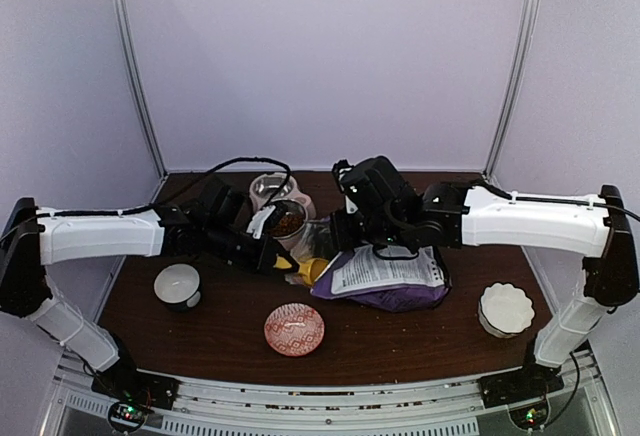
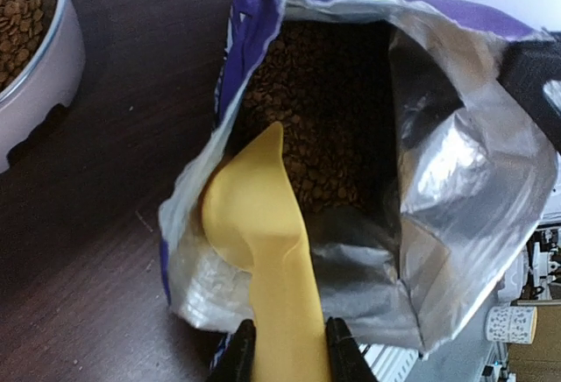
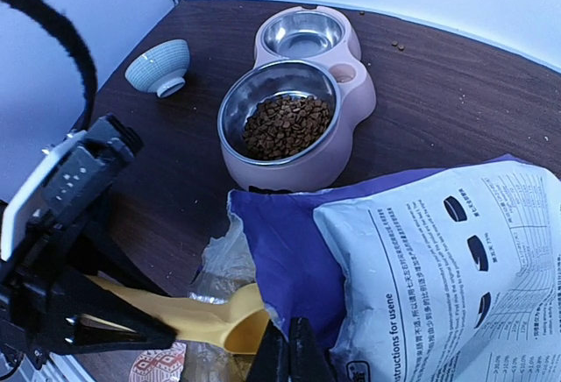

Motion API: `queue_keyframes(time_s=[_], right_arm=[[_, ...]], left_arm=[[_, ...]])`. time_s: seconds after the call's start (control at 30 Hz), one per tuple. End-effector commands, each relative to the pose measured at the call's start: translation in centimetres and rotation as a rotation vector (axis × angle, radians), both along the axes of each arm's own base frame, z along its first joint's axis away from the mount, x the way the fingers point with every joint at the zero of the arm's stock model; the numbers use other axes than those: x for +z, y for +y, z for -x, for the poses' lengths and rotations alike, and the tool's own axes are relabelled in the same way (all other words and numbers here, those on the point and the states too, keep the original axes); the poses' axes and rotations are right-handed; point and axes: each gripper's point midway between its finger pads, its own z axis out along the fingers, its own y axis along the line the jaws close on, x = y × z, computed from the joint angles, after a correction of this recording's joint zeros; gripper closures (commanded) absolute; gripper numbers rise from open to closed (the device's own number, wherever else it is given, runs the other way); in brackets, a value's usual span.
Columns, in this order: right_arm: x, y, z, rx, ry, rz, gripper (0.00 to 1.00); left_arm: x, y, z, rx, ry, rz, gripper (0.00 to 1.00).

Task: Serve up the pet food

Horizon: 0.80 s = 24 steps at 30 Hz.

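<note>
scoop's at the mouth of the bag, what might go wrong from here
1. The yellow scoop sits over the floppy lower lip of the bag; pushing deeper may crumple it or drag it out of the thin pinch of the right gripper.
2. The left gripper grips the scoop by its handle, so a loaded scoop could tip and spill kibble before reaching the pink bowl.

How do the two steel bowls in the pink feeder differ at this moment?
The nearer steel bowl in the pink plastic double feeder holds small brown kibble; the farther steel bowl is empty. The nearer bowl sits next to the purple food bag; the farther bowl lies beyond it. Both are round, shiny and upright.
</note>
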Motion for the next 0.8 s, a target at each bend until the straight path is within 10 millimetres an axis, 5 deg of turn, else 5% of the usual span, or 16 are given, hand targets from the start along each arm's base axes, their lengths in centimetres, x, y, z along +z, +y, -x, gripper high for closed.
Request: queue_keyframes(time_s=[0.0, 0.23, 0.33, 0.53, 0.77], right_arm=[[4.2, 1.5, -0.4, 0.006, -0.05, -0.119, 1.0], [4.2, 0.3, -0.5, -0.02, -0.065, -0.087, 1.0], [4.1, -1.1, -0.5, -0.052, -0.083, -0.061, 0.84], [3.8, -6.3, -0.6, -0.157, -0.095, -0.019, 0.34], [-0.7, -14.8, -1.5, -0.31, 0.008, -0.049, 0.16]], left_arm=[[1.0, -3.5, -1.4, 0.032, -0.024, 0.127, 1.0], [-0.7, -4.2, -2.0, 0.057, -0.007, 0.099, 1.0], [-1.5, -3.7, -2.1, 0.075, -0.005, 0.072, 1.0], [-1.6, -2.9, -2.5, 0.117, -0.026, 0.042, 1.0], [-2.1, -2.3, -2.6, 0.131, -0.034, 0.017, 1.0]])
